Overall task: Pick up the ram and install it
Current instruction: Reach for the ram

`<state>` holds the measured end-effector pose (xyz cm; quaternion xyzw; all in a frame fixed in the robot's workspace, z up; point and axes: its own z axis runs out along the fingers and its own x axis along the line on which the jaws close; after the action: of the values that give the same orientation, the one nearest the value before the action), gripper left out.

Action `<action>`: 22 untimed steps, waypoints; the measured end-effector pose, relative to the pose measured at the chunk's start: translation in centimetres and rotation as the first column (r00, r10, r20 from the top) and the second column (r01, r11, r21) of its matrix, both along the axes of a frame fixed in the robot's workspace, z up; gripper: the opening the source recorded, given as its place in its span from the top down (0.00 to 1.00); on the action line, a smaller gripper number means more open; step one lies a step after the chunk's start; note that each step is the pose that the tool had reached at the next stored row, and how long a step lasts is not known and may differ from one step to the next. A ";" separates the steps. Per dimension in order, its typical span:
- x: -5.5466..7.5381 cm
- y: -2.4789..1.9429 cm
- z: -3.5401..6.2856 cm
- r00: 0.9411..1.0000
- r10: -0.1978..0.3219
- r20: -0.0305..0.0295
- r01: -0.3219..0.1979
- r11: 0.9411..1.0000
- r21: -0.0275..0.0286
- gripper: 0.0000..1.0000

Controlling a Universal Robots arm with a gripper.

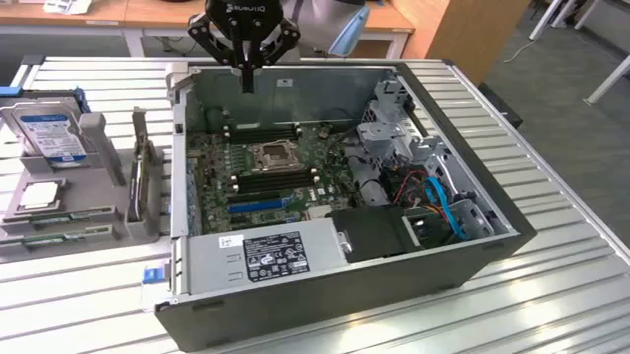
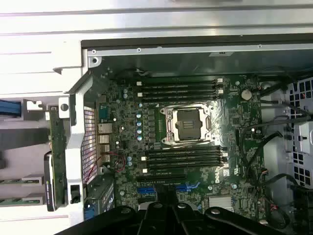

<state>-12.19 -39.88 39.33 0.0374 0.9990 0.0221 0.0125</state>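
gripper point(image 1: 246, 77) hangs above the open computer case point(image 1: 443, 258) near its far wall; fingers pressed together, nothing between them; tips point down toward the motherboard point(image 1: 221, 188), well above it; ram point(image 1: 61, 217) not picked up yet: green stick lying flat in the grey holder point(image 1: 108, 221) at the table point(image 1: 512, 317) edge on the exterior view's left, just beside the case; second green stick point(image 1: 54, 240) lies parallel to it, one row closer to the table's near edge; same holder carries the hard drive point(image 1: 52, 133), propped up toward the far corner, and a square CPU chip point(image 1: 40, 195) between drive and sticks; case lies on its side mid-table, open face up; inside, CPU socket point(image 1: 273, 155) sits mid-board with long black memory slots point(image 1: 264, 133) on its far side and another slot bank point(image 1: 276, 179) on its near side; wrist view looks straight down on the socket and both banks; power supply point(image 1: 265, 254) with a black label sits at the near end of the case; blue cables point(image 1: 448, 206) bundled in the case's near corner on the exterior view's right
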 end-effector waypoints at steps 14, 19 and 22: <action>-0.2 0.00 -0.01 1.000 -0.006 0.000 0.006 1.000 0.000 0.90; -1.0 0.00 0.00 1.000 -0.009 0.000 0.009 1.000 0.000 0.90; -1.5 0.00 0.00 1.000 -0.013 0.000 0.013 1.000 0.000 0.90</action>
<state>-13.73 -39.88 39.33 0.0438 0.9987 0.0221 0.0126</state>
